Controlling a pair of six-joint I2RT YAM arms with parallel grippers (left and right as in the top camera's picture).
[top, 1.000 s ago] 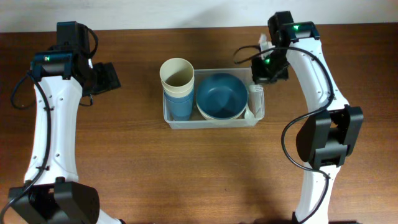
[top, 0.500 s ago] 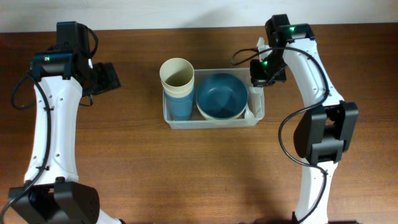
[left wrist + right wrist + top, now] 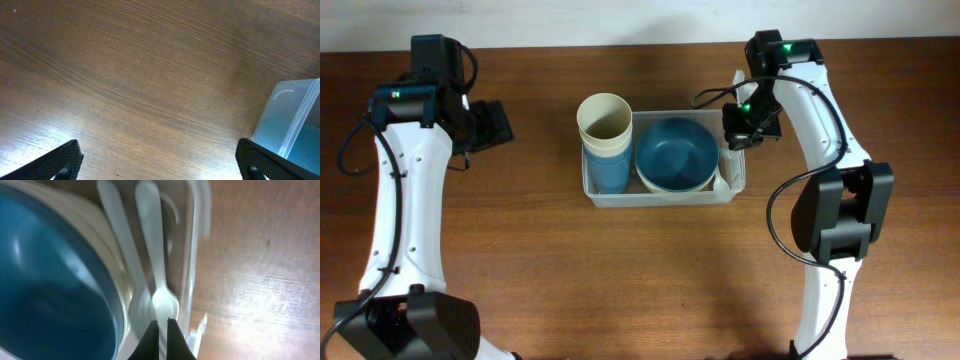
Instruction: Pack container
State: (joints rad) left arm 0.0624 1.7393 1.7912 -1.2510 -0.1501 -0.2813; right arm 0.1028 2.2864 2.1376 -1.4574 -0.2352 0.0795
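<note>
The wooden counter (image 3: 650, 280) carries one clear container (image 3: 660, 199), which sits near the middle of it, long side running left to right. Inside the container, the right-hand part is filled by a blue bowl (image 3: 675, 150) nested in a cream bowl (image 3: 672, 187), of which only the rim shows. At the container's left end stands a stack of cups, a cream cup (image 3: 604, 118) on top of a blue cup (image 3: 610, 172), leaning out over the container's back-left corner.

The left pincer (image 3: 157, 160) hangs well to the left of the container and away from it, its fingers spread wide and released, with nothing between them; one corner of the container shows at the edge of its wrist view. The right pincer (image 3: 162, 330) is over the container's right end, clenched on the tip of a white fork (image 3: 151, 245). A white spoon lies in the narrow gap between the bowls and the container's right wall. A second white utensil (image 3: 117, 245) lies just beside it, on the bowl side.
</note>
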